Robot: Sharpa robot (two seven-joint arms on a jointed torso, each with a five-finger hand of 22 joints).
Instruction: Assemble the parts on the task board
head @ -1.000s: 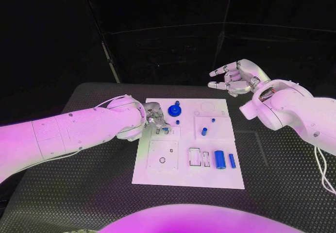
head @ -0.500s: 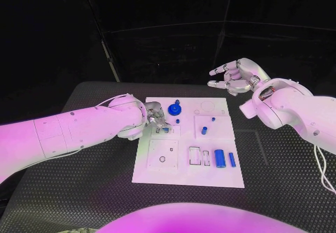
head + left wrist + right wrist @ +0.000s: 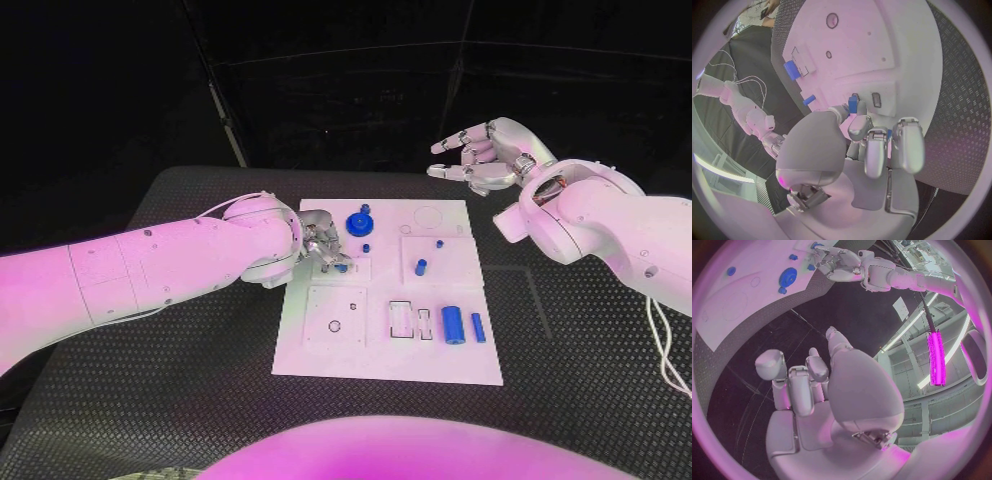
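Observation:
The white task board (image 3: 387, 352) lies in the middle of the table. My left hand (image 3: 322, 244) is low over its left side and pinches a small blue part (image 3: 852, 104) in its fingertips, just above a square recess (image 3: 343, 268). A blue toothed disc (image 3: 359, 222) and a small blue peg (image 3: 366, 248) stand beside that hand. On the board's right side are a blue peg (image 3: 420, 268), a thick blue cylinder (image 3: 453, 324) and a slim blue bar (image 3: 477, 328). My right hand (image 3: 483, 155) hangs high beyond the board's far right corner, fingers apart, holding nothing.
The board has a square plate with a round hole (image 3: 335, 320) and two narrow slots (image 3: 411, 322) near its front. Black textured table (image 3: 173, 400) surrounds it. The right wrist view shows the board (image 3: 726, 310), the blue disc (image 3: 788, 276) and my left hand (image 3: 839, 265).
My left hand has shifted very slightly over the board's left side with the small part. The right hand has stayed raised.

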